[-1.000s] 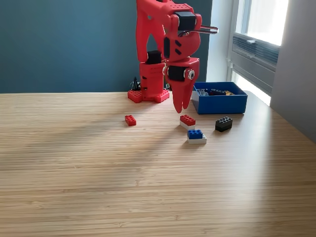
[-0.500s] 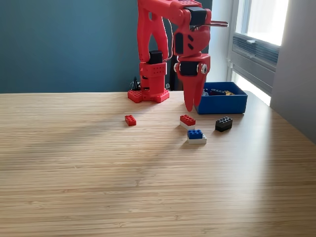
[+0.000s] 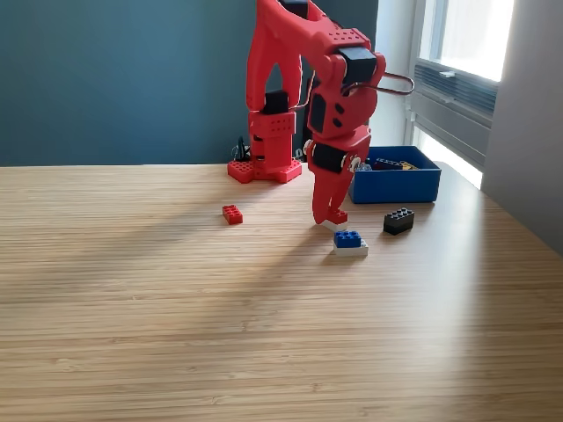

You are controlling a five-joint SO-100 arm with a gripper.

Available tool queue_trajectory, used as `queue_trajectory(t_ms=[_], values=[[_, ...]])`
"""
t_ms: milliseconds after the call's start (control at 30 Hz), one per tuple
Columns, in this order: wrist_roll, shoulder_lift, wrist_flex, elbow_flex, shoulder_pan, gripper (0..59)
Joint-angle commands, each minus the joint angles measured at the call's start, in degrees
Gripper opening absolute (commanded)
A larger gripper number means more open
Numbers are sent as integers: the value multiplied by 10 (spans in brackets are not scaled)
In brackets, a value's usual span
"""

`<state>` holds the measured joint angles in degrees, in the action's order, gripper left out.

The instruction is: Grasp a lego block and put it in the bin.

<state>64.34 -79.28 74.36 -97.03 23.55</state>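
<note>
Exterior view: bin (image 3: 395, 184) holds several bricks; tool (image 3: 326, 217) spread, touching red brick (image 3: 338, 215).

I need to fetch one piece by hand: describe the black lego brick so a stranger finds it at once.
Start at the blue bin by the window, on the exterior view's right side of the wooden table. Just in front of the bin's front wall lies the black brick, alone on the wood. It is the only black piece; its neighbours are red or blue-on-white.
</note>
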Motion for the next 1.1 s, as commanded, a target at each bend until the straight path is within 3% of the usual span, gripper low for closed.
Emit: queue_trajectory(t_ms=[33,100,167,400,567,767,933,1100], values=[[2,6,5,39,-2,173],[2,16,5,42,-3,142],[2,21,5,44,-4,71],[-21,23,4,42,-3,0],[-63,22,4,27,4,0],[-161,11,7,33,-7,0],[-225,11,90,138,-5,0],[-279,10,134,221,-1,0]])
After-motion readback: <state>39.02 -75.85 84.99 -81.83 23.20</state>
